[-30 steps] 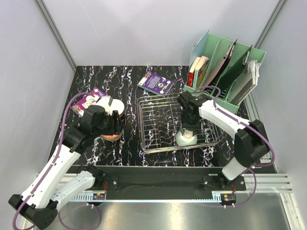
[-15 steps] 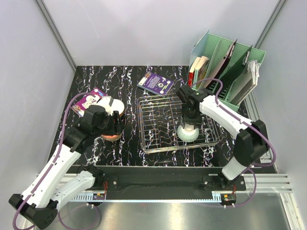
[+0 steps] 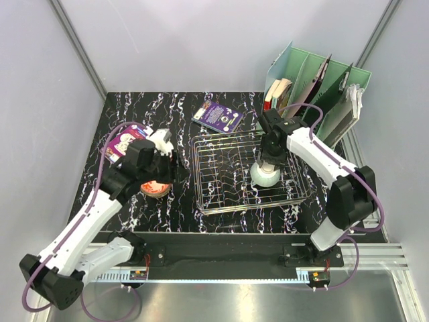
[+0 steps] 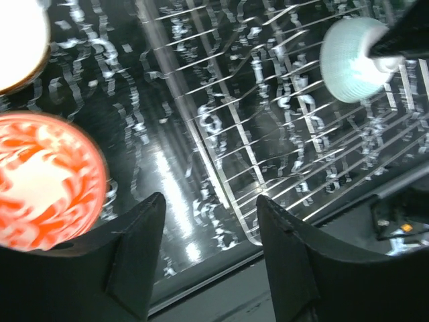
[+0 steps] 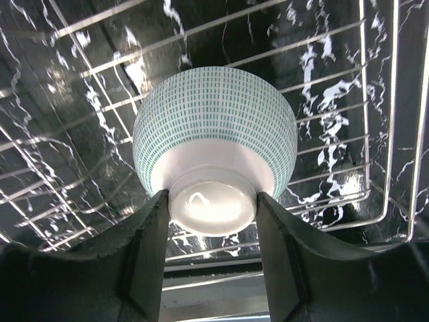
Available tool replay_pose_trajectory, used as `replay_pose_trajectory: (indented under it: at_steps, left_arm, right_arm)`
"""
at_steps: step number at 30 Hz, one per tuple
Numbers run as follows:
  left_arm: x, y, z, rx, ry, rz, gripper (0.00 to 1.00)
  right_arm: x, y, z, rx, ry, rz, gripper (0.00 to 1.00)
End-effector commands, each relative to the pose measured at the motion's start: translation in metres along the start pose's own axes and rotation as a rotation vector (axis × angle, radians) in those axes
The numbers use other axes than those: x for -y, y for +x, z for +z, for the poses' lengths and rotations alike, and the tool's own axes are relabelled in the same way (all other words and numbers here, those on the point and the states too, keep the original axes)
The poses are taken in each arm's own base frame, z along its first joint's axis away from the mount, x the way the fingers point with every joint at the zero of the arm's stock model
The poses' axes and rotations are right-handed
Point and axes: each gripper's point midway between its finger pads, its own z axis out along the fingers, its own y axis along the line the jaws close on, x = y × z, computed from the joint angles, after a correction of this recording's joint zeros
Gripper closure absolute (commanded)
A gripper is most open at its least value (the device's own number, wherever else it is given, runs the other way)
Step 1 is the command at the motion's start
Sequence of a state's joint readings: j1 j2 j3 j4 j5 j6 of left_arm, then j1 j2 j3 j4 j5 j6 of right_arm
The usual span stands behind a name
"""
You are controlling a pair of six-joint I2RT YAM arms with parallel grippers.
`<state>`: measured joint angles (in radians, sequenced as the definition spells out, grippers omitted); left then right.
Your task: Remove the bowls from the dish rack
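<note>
A pale green patterned bowl [image 5: 214,127] hangs upside down over the dish rack [image 3: 248,206]. My right gripper [image 5: 212,196] is shut on its white foot ring, one finger on each side. From above, the bowl [image 3: 266,176] is over the rack's right half, under my right gripper [image 3: 269,165]. My left gripper [image 4: 209,201] is open and holds nothing. It hovers between the rack's left edge [image 4: 201,144] and a red floral bowl [image 4: 47,181] standing on the table. A cream bowl [image 4: 20,40] sits behind the red one. From above, the red bowl [image 3: 155,188] lies just under my left gripper [image 3: 169,171].
A mint-green file organizer [image 3: 315,100] with books stands at the back right, close to the rack. One purple book [image 3: 218,116] lies behind the rack and another [image 3: 120,142] at the left. The black marbled table ends at a metal rail near my arm bases.
My right gripper has lifted the green bowl and carried it toward the back of the rack. My left gripper has opened a little and moved toward the rack.
</note>
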<state>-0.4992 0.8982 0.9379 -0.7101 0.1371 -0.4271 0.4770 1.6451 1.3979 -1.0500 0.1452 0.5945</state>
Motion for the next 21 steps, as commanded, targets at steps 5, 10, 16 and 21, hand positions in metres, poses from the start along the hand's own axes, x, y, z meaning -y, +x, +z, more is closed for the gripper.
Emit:
replay_pose_trajectory:
  at_steps: [5, 10, 16, 21]
  left_arm:
    - [0.056, -0.031, 0.032, -0.019, 0.253, -0.017, 0.39]
    - [0.075, -0.039, 0.061, -0.075, 0.316, -0.01, 0.4]
    - [0.098, -0.061, 0.087, -0.074, 0.41, -0.036, 0.39]
    - [0.116, -0.078, 0.107, -0.06, 0.506, -0.057, 0.39]
  right_arm:
    - [-0.01, -0.054, -0.045, 0.154, -0.166, 0.084, 1.0]
    - [-0.021, -0.064, -0.064, 0.178, -0.245, 0.098, 1.0]
    - [-0.038, -0.071, -0.08, 0.187, -0.345, 0.103, 1.0]
    - [-0.05, -0.072, -0.085, 0.181, -0.413, 0.106, 1.0]
